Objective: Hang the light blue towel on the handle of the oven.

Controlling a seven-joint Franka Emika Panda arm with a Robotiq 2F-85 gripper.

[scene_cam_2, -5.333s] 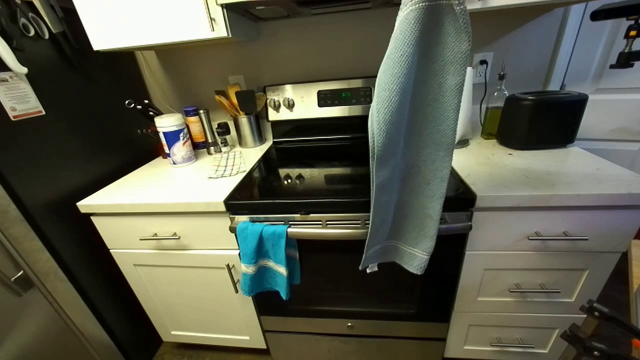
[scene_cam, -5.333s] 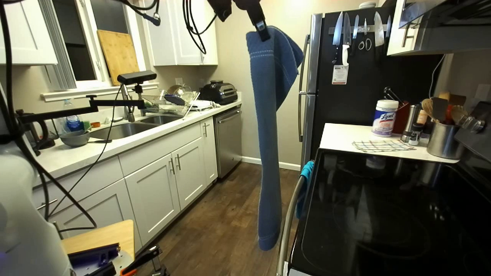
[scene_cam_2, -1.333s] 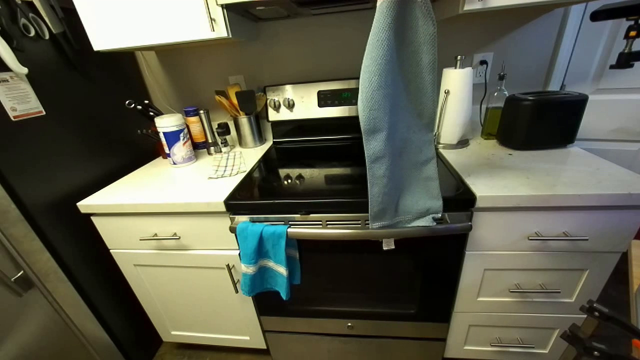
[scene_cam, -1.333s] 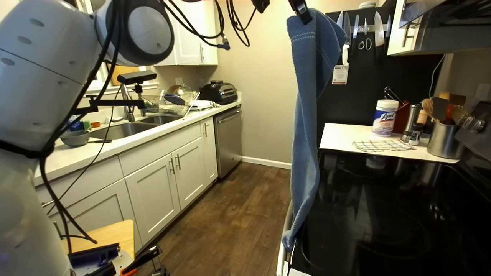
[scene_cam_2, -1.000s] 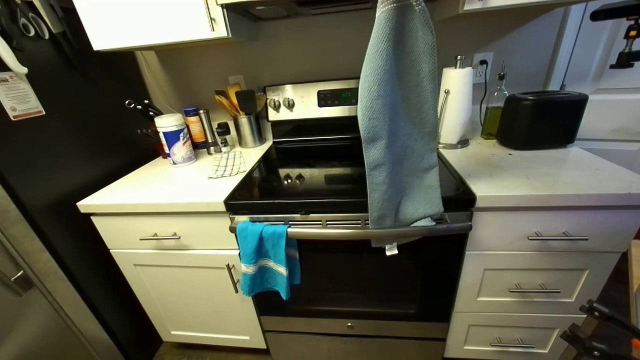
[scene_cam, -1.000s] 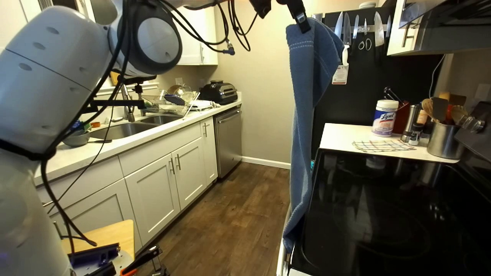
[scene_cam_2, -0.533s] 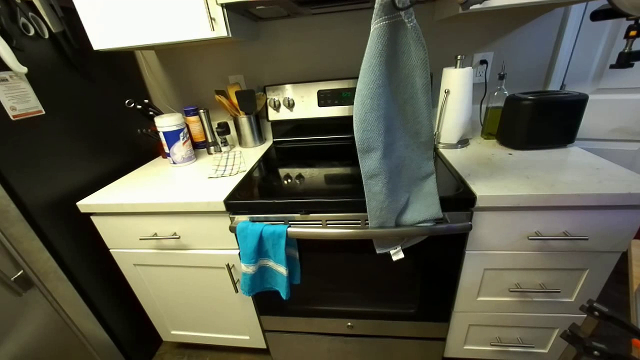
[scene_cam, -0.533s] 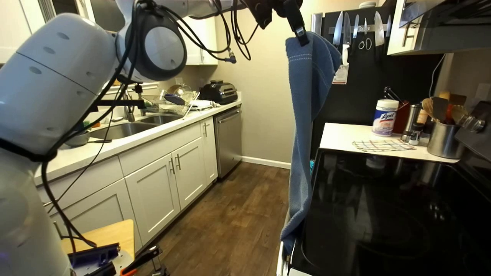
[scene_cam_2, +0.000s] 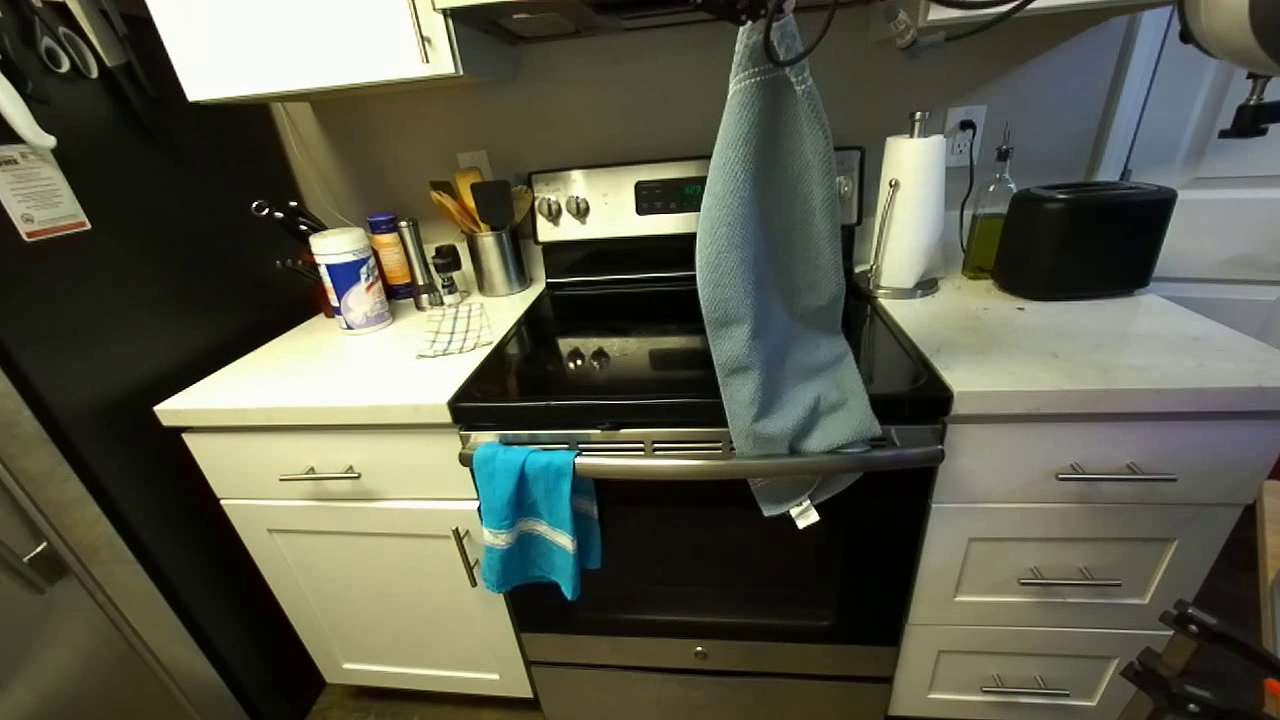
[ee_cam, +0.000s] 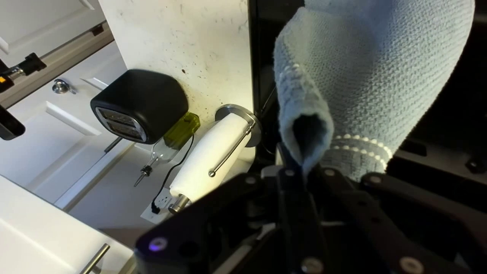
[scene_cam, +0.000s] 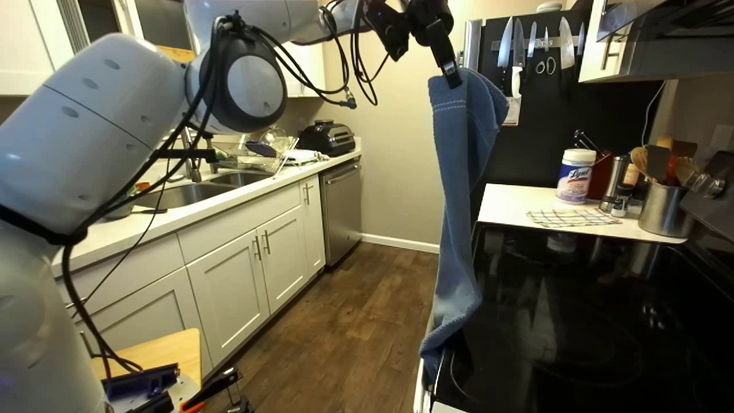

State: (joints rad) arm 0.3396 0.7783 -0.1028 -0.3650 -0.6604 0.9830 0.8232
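Note:
The light blue towel hangs from my gripper over the stove front; it also shows in an exterior view and in the wrist view. My gripper is shut on the towel's upper end, which is pinched between the fingertips in the wrist view. The towel's lower end passes behind the oven handle, between bar and door. Its hem and white tag show below the bar. The cloth bunches just above the bar. In an exterior view, the gripper is mostly cut off by the top edge.
A bright blue towel hangs on the handle's left end. The black cooktop lies beside the towel. A paper towel roll, an oil bottle and a toaster stand on the counter. The range hood is overhead.
The towel hung in front of the handle 5.3 s ago, then shifted over the stove. Over the last second the gripper has lowered, and more of the hem shows below the bar behind it.

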